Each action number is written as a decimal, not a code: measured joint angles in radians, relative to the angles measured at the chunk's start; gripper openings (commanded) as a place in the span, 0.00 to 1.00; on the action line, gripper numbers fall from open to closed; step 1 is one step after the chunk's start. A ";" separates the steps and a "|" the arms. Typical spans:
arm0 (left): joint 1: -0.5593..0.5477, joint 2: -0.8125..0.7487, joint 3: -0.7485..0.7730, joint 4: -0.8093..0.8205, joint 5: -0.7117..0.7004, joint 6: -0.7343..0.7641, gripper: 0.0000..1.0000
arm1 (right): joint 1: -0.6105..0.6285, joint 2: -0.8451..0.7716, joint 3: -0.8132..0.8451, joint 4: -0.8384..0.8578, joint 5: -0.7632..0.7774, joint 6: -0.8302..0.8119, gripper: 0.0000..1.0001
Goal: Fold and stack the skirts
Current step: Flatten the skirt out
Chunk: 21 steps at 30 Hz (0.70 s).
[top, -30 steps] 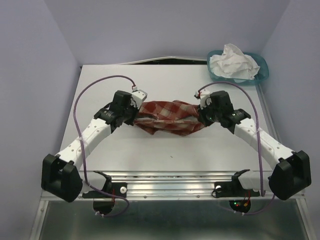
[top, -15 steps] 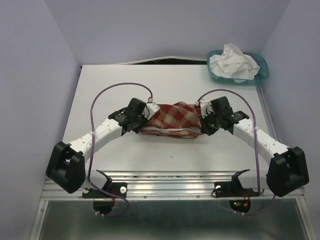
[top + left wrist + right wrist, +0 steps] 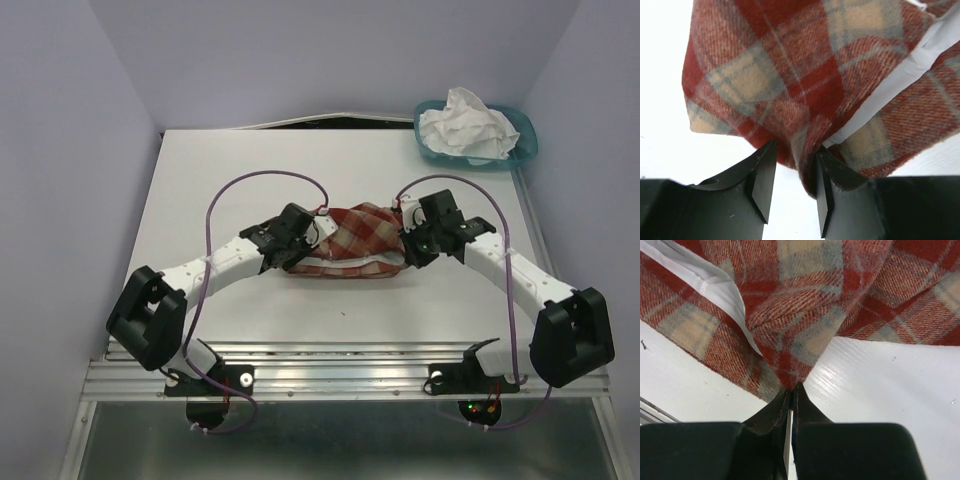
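On table point(image 3: 200, 180), plaid skirt point(image 3: 350, 235), L fingers point(image 3: 762, 185) spread w/ fold between, R fingers point(image 3: 767, 415) pinching corner

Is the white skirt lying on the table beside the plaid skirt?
No, the white skirt sits crumpled in the teal basket at the far right, well apart from the plaid skirt.

A: What's the room like?
B: I see a white table point(image 3: 250, 170) boxed in by plain lavender walls point(image 3: 70, 120) on three sides.
A: Light?
B: Soft and even on my feed. A ribbed metal rail point(image 3: 340, 365) edges the table's near side, and a dark gap point(image 3: 330, 120) lies behind its far edge.
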 measured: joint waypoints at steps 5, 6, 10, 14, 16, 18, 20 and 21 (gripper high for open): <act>-0.039 0.000 0.000 0.009 0.006 0.007 0.45 | 0.000 0.019 0.007 -0.002 0.000 0.011 0.01; -0.043 0.000 0.000 0.011 0.008 0.006 0.44 | 0.000 0.019 0.008 -0.002 0.000 0.014 0.01; -0.050 0.002 0.000 0.032 0.011 0.006 0.13 | 0.000 0.019 0.011 -0.004 0.000 0.019 0.01; -0.048 0.015 0.000 0.062 -0.041 -0.005 0.00 | 0.000 0.019 0.014 -0.005 0.021 0.022 0.01; -0.035 0.008 0.000 0.073 -0.085 -0.016 0.00 | 0.000 0.019 0.014 -0.006 0.051 0.022 0.01; 0.001 -0.024 0.001 0.074 -0.118 -0.032 0.00 | 0.000 0.011 0.014 -0.007 0.111 0.020 0.01; 0.071 -0.087 0.017 0.071 -0.127 -0.068 0.00 | 0.002 -0.008 0.014 0.003 0.141 0.027 0.01; 0.101 -0.124 0.037 0.077 -0.119 -0.093 0.00 | 0.004 -0.016 0.018 0.016 0.143 0.034 0.01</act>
